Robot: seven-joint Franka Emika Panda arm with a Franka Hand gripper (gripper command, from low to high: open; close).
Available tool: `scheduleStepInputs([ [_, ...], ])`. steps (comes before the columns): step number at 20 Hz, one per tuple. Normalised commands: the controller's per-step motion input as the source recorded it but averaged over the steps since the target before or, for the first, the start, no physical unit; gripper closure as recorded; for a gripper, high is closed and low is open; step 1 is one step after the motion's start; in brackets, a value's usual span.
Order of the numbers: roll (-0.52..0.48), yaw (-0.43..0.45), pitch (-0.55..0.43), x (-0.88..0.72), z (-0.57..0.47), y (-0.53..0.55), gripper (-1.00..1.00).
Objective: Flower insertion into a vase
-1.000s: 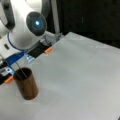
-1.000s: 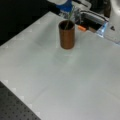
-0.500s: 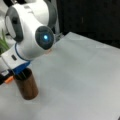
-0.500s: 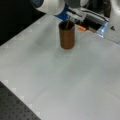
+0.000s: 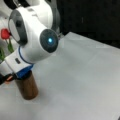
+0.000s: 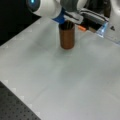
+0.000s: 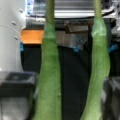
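Pale grey table [image 5: 82, 75] (matte, bare elsewhere) under 1 upright brown vase [image 6: 66, 37]

1. Vase [image 5: 27, 86]: dark brown, wood-look cylinder with straight sides, standing upright on the pale table in both front views [image 6: 66, 36]. It sits near a front view's bottom left. Its mouth is partly covered by the arm's blue-edged end.
2. Flower: red bloom [image 5: 5, 33] with a green stem shows at a front view's left edge, above the vase. In the wrist view, two thick green stems [image 7: 50, 82] run vertically, side by side, close up.
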Motion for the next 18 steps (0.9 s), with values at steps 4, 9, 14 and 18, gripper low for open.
scheduleStepInputs([
  [4, 0.005, -0.098, 0.115, 0.50, -0.03, 0.10, -1.00],
  [9, 0.015, -0.095, -0.071, 0.50, 0.07, 0.17, -1.00],
  [14, 0.122, -0.048, -0.674, 0.28, 0.12, 0.28, -1.00],
  [18, 0.207, -0.116, -0.978, -0.10, 0.14, 0.40, -1.00],
])
